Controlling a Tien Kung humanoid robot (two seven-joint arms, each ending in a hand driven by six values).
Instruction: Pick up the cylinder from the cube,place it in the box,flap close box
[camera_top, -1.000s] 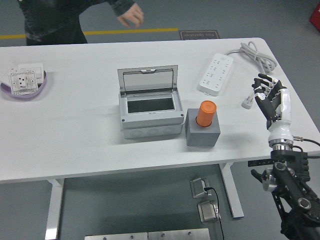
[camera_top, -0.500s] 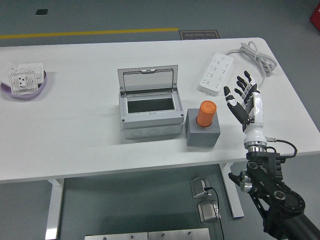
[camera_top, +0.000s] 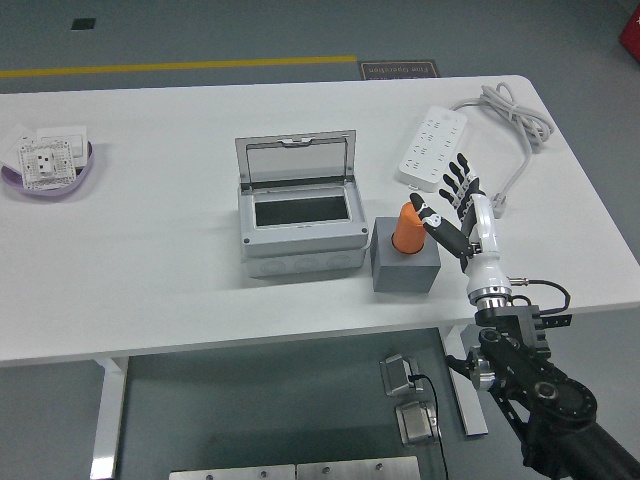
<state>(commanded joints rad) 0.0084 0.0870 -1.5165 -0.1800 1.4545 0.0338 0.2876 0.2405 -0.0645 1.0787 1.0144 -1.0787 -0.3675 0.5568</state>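
An orange cylinder (camera_top: 407, 229) stands upright on a grey cube (camera_top: 404, 267) just right of the grey box (camera_top: 300, 233). The box's clear-windowed lid (camera_top: 296, 157) is flipped up at the back, and its inside looks dark and empty. My right hand (camera_top: 449, 204) comes up from the lower right, fingers spread open, with the thumb tip close to the cylinder's right side. It grips nothing. My left arm is out of the picture.
A white power strip (camera_top: 432, 147) with a coiled cable (camera_top: 512, 112) lies at the back right, close behind my hand. A purple dish (camera_top: 83, 172) with white socket parts sits at the far left. The table's front edge (camera_top: 250, 342) runs just below the cube.
My right hand has moved left from the table's right side to beside the cylinder. The person at the far side seen one second ago has left the view.
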